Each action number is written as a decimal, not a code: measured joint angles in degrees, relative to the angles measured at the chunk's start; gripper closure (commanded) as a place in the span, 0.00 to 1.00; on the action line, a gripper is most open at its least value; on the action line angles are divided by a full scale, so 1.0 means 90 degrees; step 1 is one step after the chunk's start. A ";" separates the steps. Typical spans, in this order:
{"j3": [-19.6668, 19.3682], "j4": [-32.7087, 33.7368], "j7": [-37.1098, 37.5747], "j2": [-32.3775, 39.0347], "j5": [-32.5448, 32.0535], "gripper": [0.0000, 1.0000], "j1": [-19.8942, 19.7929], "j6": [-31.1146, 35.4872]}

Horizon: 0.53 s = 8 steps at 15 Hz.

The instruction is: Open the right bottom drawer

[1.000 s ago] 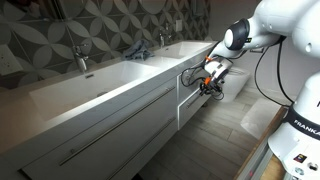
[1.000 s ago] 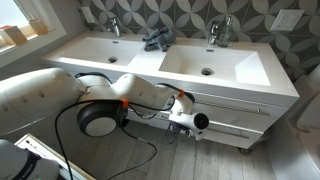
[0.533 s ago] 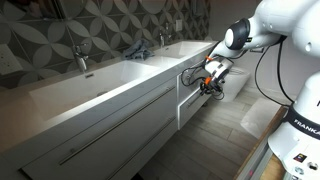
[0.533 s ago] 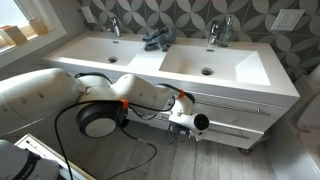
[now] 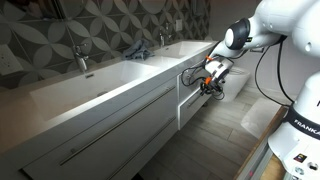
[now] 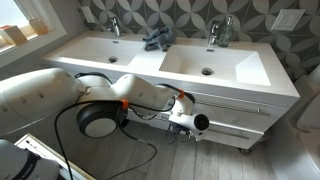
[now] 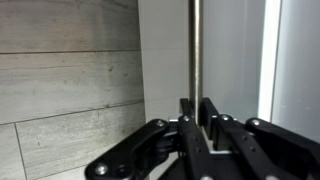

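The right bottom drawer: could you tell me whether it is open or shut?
Cannot tell for sure: the drawer shows a dark gap at its edge, yet no interior; the gripper clasps its handle.

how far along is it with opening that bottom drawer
Done: the gripper is at the drawer, fingers apparently closed on the handle. In hand: the grip, ready for a pull. Left: nearly all the opening; neither exterior view shows any of the inside, so the drawer looks shut or barely cracked.

the handle (image 7: 196, 45) of the right bottom drawer (image 7: 165, 60) runs off the wrist view's top.
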 measured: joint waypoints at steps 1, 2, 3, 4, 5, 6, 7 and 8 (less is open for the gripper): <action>0.0000 0.0000 0.0000 0.0000 0.0000 0.96 0.0000 0.0000; 0.0000 0.0000 0.0000 0.0000 0.0001 0.96 -0.0001 0.0002; 0.0004 0.0000 -0.0002 0.0000 0.0001 0.96 -0.0004 0.0002; 0.0011 0.0000 -0.0014 0.0000 0.0001 0.96 -0.0011 -0.0001; 0.0026 0.0000 -0.0044 0.0000 0.0001 0.96 -0.0027 -0.0010; 0.0062 0.0000 -0.0111 0.0001 0.0001 0.96 -0.0065 -0.0022; 0.0108 0.0000 -0.0188 0.0003 0.0001 0.96 -0.0115 -0.0056; 0.0158 0.0000 -0.0279 0.0006 0.0001 0.96 -0.0183 -0.0107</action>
